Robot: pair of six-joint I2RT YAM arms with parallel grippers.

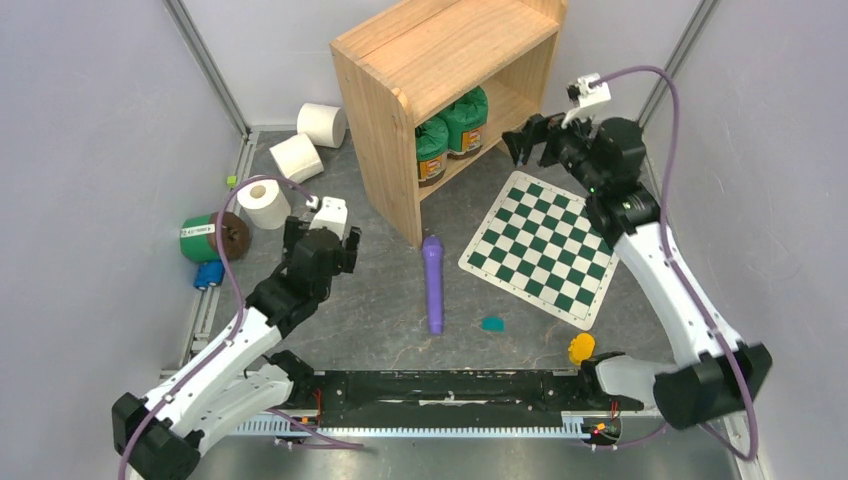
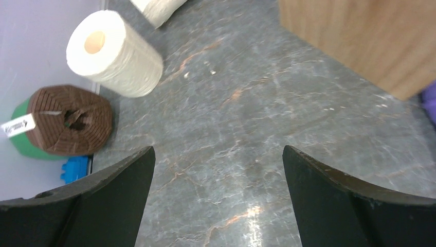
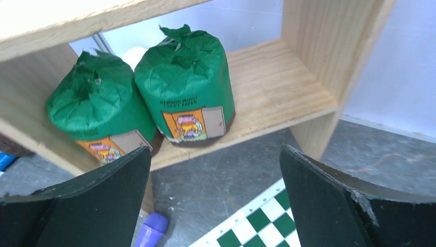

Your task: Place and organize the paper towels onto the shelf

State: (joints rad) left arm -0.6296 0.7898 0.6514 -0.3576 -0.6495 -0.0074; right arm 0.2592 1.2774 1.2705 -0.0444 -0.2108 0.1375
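The left jaws stood apart and empty above the counter (image 2: 231,128), near a paper towel (image 2: 115,54). The right jaws stood apart, empty, facing the shelf (image 3: 277,82), which held two green canisters (image 3: 185,82)

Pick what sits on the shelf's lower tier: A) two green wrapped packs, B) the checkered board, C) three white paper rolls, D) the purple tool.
A: the right wrist view shows two green packs side by side on the lower board of the shelf, while the paper towels lie outside it, off to its left in the top view.
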